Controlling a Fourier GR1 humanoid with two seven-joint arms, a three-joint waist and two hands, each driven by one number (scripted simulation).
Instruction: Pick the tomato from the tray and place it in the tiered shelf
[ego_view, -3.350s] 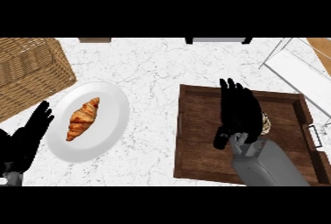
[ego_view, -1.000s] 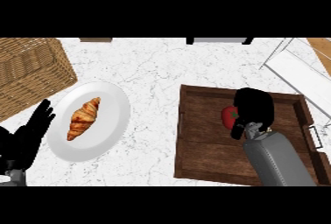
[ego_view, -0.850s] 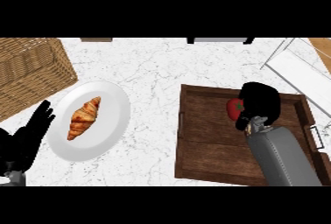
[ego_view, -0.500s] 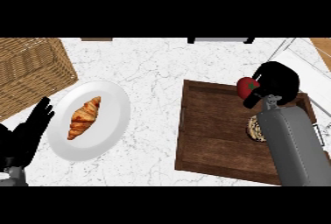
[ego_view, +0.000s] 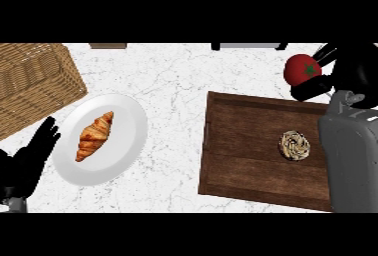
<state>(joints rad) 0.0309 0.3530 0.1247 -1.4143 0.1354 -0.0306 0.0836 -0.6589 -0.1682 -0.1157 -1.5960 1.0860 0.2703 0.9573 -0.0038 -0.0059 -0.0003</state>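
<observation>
Head view: right hand curled around the round red, green-stemmed tomato, beyond the tray.

Red tomato, dark brown tray, white plate, white-veined marble counter.

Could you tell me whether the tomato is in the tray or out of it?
Out. The tomato is held in the right hand, above the marble counter beyond the tray's far edge; only a round pastry lies in the tray.
</observation>
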